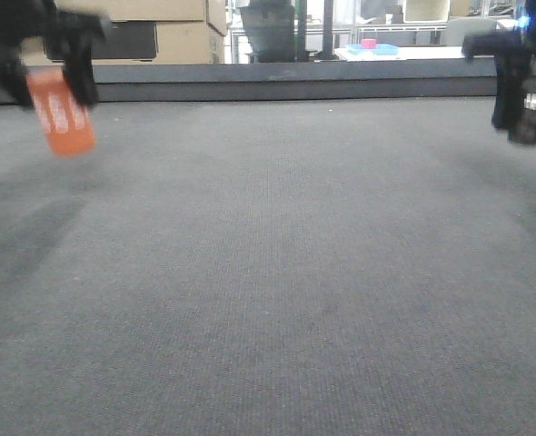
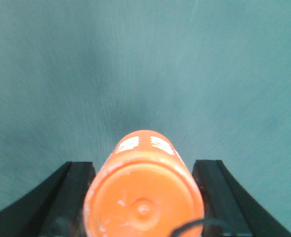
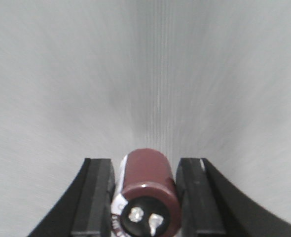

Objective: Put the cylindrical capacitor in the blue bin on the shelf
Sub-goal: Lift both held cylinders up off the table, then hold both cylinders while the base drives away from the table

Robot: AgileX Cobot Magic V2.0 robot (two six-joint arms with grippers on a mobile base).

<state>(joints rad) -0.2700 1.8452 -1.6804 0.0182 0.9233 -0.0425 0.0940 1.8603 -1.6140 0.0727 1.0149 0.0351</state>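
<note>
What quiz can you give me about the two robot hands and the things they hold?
1. Pick one: what sits between the jaws of the left gripper?
A) the orange cylinder
B) a blue bin
C) nothing
2. True or false: the cylindrical capacitor lies loose on the grey surface, away from both grippers.
3. Fill the gap: in the right wrist view, the capacitor's near end shows ___ silvery terminals.

Key: 1 A. 2 False; the right gripper has its jaws closed on it. 3 Two.
</note>
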